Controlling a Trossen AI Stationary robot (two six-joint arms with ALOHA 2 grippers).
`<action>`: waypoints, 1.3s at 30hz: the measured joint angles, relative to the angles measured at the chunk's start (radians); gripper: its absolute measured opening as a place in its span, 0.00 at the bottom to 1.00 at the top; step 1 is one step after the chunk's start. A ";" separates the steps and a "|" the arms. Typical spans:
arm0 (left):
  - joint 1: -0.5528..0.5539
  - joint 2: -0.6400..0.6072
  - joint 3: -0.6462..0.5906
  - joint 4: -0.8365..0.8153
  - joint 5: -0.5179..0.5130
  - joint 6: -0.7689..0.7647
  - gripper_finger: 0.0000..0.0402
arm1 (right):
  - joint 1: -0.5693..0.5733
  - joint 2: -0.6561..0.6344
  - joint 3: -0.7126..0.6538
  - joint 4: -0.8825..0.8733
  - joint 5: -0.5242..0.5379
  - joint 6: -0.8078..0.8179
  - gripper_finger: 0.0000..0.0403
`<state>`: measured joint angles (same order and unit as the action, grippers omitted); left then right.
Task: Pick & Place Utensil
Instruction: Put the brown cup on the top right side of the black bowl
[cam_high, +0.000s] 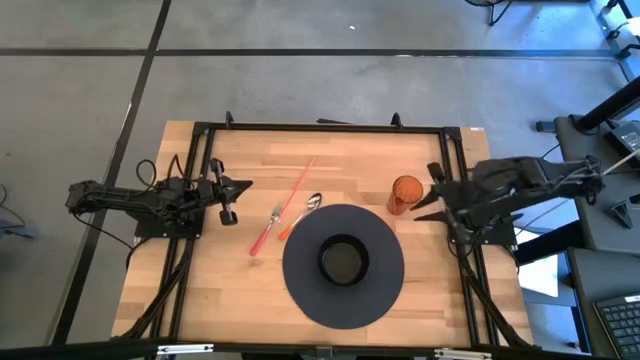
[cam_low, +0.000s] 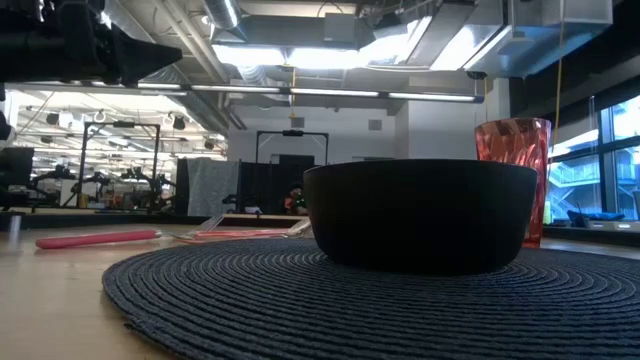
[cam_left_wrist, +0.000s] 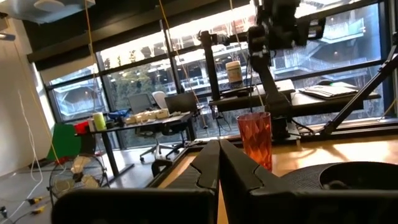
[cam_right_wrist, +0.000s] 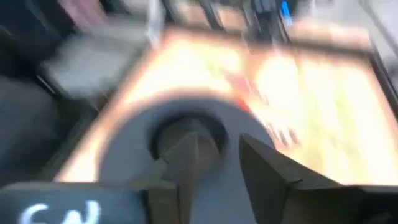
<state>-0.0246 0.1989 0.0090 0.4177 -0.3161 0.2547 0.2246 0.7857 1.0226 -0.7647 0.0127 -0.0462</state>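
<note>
A long pink utensil (cam_high: 284, 205) lies aslant on the wooden table, left of a round dark placemat (cam_high: 300, 290). A fork (cam_high: 275, 213) and an orange-handled spoon (cam_high: 300, 215) lie flat beside it. A black bowl (cam_high: 343, 260) stands on the mat, and it shows in the low view (cam_low: 420, 215) too. A red ribbed cup (cam_high: 406, 193) stands upright at the mat's far right. My left gripper (cam_high: 243, 186) hovers at the table's left, shut and empty, its fingers (cam_left_wrist: 219, 163) together. My right gripper (cam_high: 428, 192) is open and empty just right of the cup; the blurred right wrist view (cam_right_wrist: 224, 158) shows the gap.
A black frame (cam_high: 320, 127) runs along the table's far edge and both sides. Bare wood lies between the left gripper and the utensils, and along the near left. The room beyond holds desks, chairs and windows.
</note>
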 joint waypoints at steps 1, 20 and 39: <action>0.000 0.000 0.000 -0.001 0.000 -0.003 0.00 | 0.014 0.041 0.033 -0.065 0.040 0.016 0.33; 0.000 0.017 0.000 -0.006 -0.001 -0.024 0.00 | 0.101 0.419 0.125 -0.478 0.310 0.121 0.63; 0.000 0.031 0.000 -0.011 -0.008 -0.033 0.00 | -0.020 0.397 0.119 -0.526 0.333 0.144 0.59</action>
<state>-0.0246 0.2295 0.0090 0.4068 -0.3237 0.2214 0.2050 1.1828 1.1412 -1.2905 0.3456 0.0982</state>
